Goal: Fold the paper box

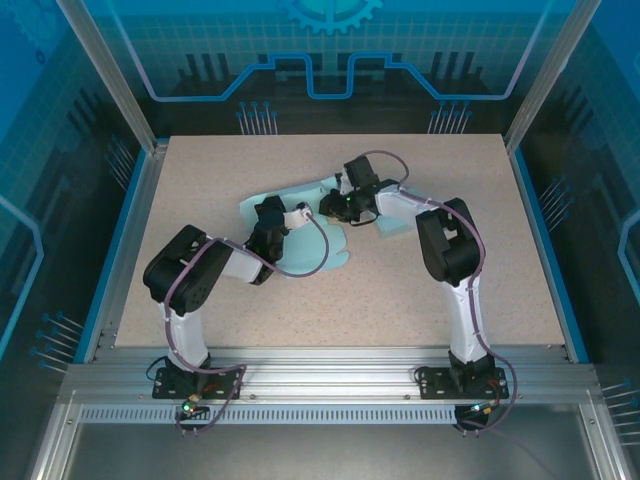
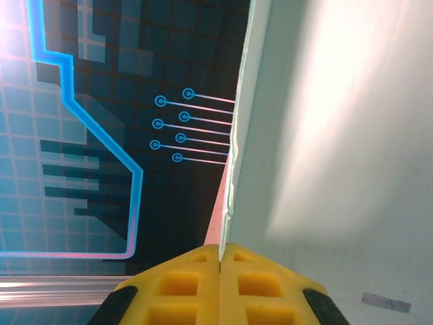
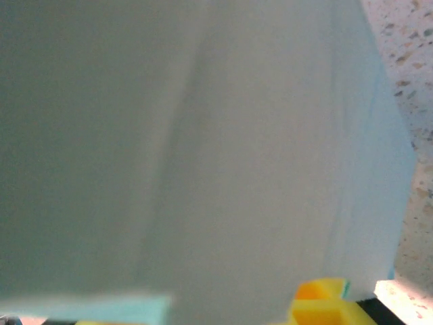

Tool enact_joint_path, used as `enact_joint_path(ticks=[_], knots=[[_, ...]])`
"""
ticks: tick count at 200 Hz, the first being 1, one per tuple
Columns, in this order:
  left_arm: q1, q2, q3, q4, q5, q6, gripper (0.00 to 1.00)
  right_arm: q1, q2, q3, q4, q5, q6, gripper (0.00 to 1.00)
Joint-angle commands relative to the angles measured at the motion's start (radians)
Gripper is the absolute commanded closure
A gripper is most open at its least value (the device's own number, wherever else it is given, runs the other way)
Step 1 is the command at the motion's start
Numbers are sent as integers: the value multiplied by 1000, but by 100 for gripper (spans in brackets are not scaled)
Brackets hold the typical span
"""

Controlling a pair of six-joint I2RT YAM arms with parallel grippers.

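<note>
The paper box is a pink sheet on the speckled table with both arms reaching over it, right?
Not pink: the paper box is pale blue-green, as the top external view shows. The rest holds.

Top view evenly lit and sharp; right wrist view blurred, seemingly too close to the paper box (image 3: pixel 203 149).

Lab cell: aluminium frame (image 1: pixel 300 385), printed panels (image 1: pixel 330 60)
</note>
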Motion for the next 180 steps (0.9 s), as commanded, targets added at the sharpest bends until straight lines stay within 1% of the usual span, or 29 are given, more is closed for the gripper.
enact_joint_path(ticks=[1,26,45,94,116,151,180], knots=[[-25,19,17,60,15,-4,100,19,-8,-17,31,-7,12,73],[-31,12,-4,81,28,-5,100,9,-35,-53,21,9,-1,73],[-33,7,-15,87,34,-5,100,-8,-87,-107,18,25,-17,71],[-58,16,-26,123,35,16,100,-49,-299,-306,11,71,-74,62],[-68,24,-38,167,44,30,100,-71,-402,-396,2,83,-99,60],[-77,19,-82,192,83,56,100,-118,-550,-507,3,102,-103,60],[-87,15,-101,200,87,63,100,-138,-622,-549,-35,185,-88,64]])
